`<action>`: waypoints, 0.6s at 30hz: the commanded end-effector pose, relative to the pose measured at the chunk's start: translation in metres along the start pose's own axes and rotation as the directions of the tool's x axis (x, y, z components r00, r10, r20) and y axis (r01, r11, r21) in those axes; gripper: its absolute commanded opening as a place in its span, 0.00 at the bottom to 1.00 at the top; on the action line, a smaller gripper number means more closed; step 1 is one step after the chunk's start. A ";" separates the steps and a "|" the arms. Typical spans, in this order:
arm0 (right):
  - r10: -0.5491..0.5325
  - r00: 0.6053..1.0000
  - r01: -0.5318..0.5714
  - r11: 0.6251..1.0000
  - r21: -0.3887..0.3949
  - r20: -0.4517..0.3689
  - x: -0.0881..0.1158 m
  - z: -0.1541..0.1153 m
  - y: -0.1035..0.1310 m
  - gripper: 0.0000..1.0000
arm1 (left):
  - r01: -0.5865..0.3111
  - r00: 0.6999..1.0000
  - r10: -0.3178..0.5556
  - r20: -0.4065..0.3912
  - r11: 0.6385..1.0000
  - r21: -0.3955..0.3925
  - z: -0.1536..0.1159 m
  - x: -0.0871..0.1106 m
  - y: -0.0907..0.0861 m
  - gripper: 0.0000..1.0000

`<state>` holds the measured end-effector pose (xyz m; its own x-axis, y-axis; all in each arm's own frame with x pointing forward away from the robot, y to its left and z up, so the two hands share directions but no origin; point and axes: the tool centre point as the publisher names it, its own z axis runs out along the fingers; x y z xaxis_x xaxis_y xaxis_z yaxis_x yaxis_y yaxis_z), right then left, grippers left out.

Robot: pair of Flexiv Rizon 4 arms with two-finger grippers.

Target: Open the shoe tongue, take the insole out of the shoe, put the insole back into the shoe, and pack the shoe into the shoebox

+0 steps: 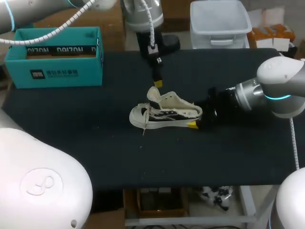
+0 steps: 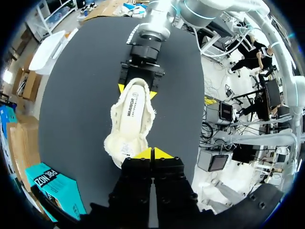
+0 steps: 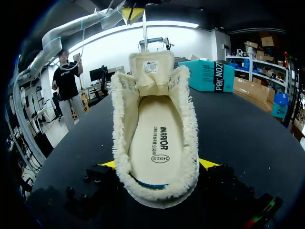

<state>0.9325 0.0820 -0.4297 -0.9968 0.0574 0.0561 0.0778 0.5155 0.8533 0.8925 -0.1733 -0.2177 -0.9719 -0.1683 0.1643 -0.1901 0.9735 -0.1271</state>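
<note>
Shoe [image 1: 167, 116]: upright, mid-tabletop [image 1: 95, 152]. Right pincer [image 3: 159, 164] clamps the heel from both sides. Left pincer [image 2: 152, 153] above the raised tongue [image 1: 153, 94]. Insole [image 3: 155, 138] inside the shoe, printed. Teal shoebox [image 1: 57, 57] well apart, lettered.

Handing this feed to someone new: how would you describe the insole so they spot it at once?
Mid-way across the black table lies a cream shoe, its heel between the right pincer tips. The insole is the pale sole lying flat inside its opening. Unlike the fuzzy lining around it and the upright tongue at the front, it is smooth and carries dark print.
</note>
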 end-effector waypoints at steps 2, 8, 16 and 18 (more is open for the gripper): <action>-0.001 1.000 0.001 1.000 -0.003 0.000 0.002 0.003 -0.006 0.00 | -0.113 0.994 0.113 0.004 0.991 -0.065 0.030 -0.012 -0.010 0.00; -0.001 1.000 0.001 1.000 -0.003 0.000 0.002 0.003 -0.006 0.00 | -0.166 0.986 0.166 0.003 0.986 -0.035 0.050 -0.020 -0.013 0.00; -0.001 1.000 0.001 1.000 -0.003 0.000 0.002 0.003 -0.006 0.00 | -0.219 0.976 0.219 0.011 0.975 -0.022 0.087 -0.025 -0.018 0.00; -0.001 1.000 0.001 1.000 -0.003 0.000 0.002 0.003 -0.006 0.00 | -0.226 0.974 0.227 0.025 0.974 -0.035 0.098 -0.026 -0.021 0.00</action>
<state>0.9325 0.0820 -0.4297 -0.9968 0.0575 0.0561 0.0778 0.5156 0.8533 0.9096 -0.1970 -0.2977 -0.9923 0.0510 0.1130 0.0360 0.9908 -0.1304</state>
